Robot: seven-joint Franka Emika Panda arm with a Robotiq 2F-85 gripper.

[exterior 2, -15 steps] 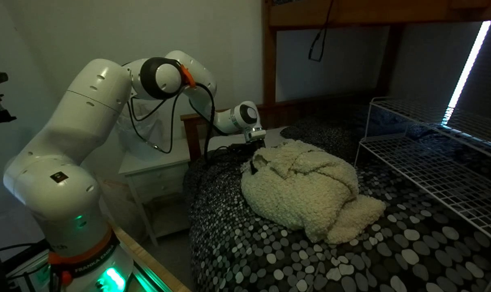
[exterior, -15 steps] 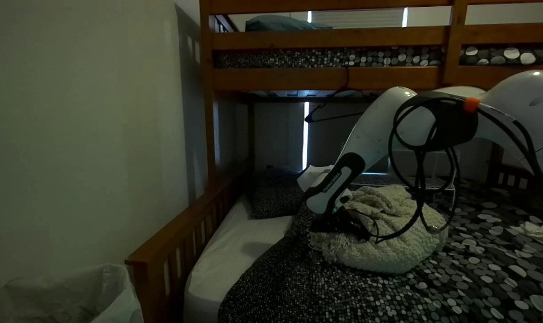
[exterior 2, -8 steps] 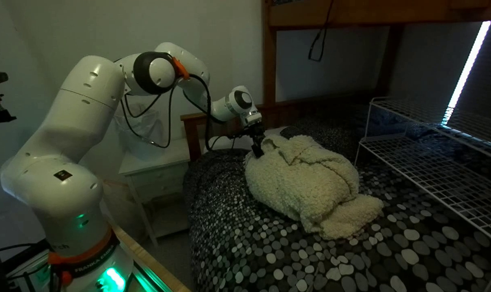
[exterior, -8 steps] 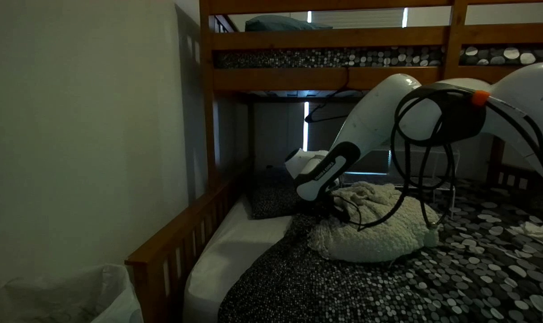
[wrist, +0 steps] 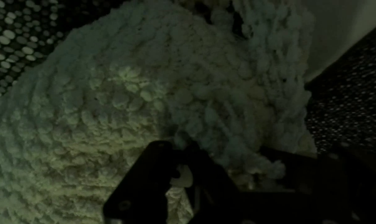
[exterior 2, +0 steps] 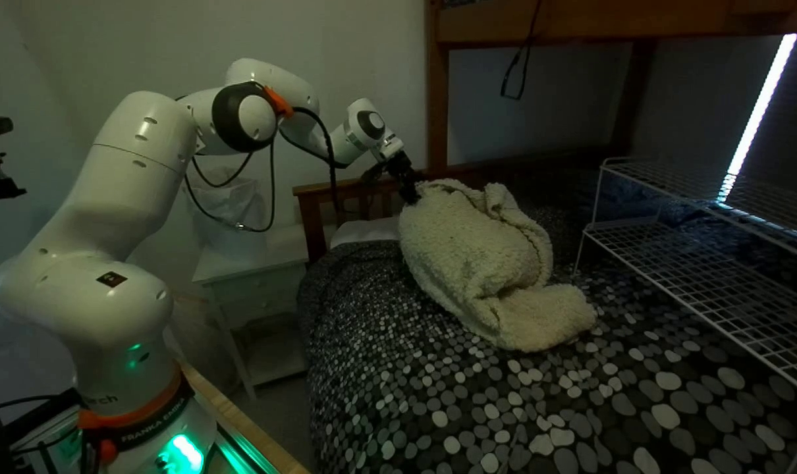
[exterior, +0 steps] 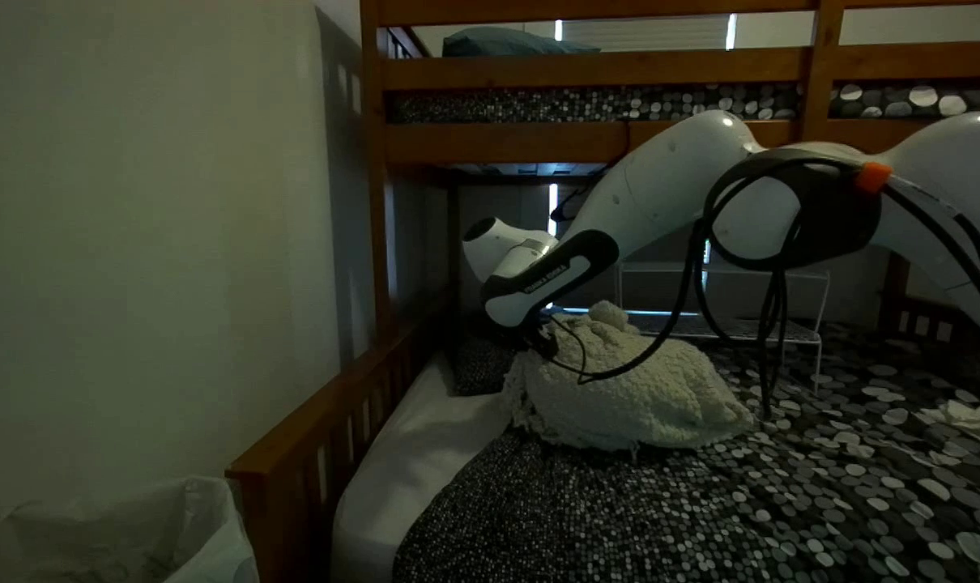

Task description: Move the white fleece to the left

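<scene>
The white fleece (exterior 2: 477, 250) is a bunched, fluffy cream blanket on the bed. It also shows in an exterior view (exterior: 644, 405) and fills much of the wrist view (wrist: 107, 118). My gripper (exterior 2: 409, 191) is at its upper corner near the headboard end, and that corner is raised in a peak. In the wrist view the gripper's (wrist: 178, 148) dark fingertips are close together with a tuft of fleece between them. The lower part of the fleece rests on the bedding. The fingertips are seen at the corner of the fleece in an exterior view.
A white wire rack (exterior 2: 695, 263) stands on the bed. A dark pillow (exterior: 482, 364) lies by the wooden bed rail (exterior: 312, 413). The upper bunk beam (exterior: 587, 143) and a hanger are above. A white nightstand (exterior 2: 253, 276) stands beside the bed.
My gripper has risen in both exterior views and moved left in one, pulling the fleece with it. The fleece has slid left and away, and its held corner is higher.
</scene>
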